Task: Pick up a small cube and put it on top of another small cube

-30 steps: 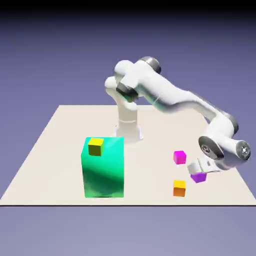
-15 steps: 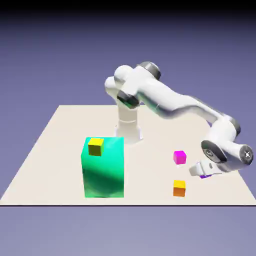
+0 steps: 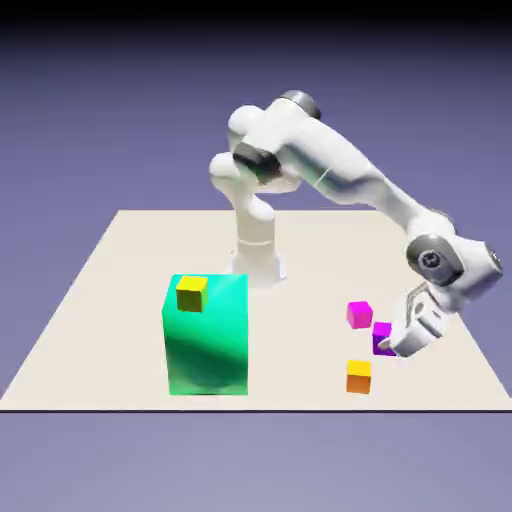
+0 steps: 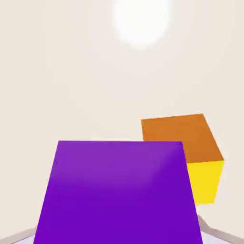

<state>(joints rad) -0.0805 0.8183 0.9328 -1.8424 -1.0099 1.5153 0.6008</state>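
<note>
The small violet-purple cube (image 3: pixel 382 337) hangs a little above the table, and my gripper (image 3: pixel 393 345) is shut on it. It floats just right of and below a pink-magenta cube (image 3: pixel 359 314) and above-right of an orange cube (image 3: pixel 358 376) in the exterior view. In the hand view the purple cube (image 4: pixel 116 190) fills the lower half between my fingertips (image 4: pixel 217 233), which barely show at the bottom corners. The orange cube (image 4: pixel 183 138), with a yellow side face, lies on the table beyond it to the right.
A tall green block (image 3: pixel 207 335) stands at the exterior view's left with a small yellow cube (image 3: pixel 191 292) on top. The table's near edge (image 3: pixel 250 408) runs close below the orange cube. The robot base (image 3: pixel 256 255) is near the middle of the table.
My gripper closed on the purple cube, then lifted it off the table and carried it up and to the exterior view's left, toward the pink cube. The forearm rose.
</note>
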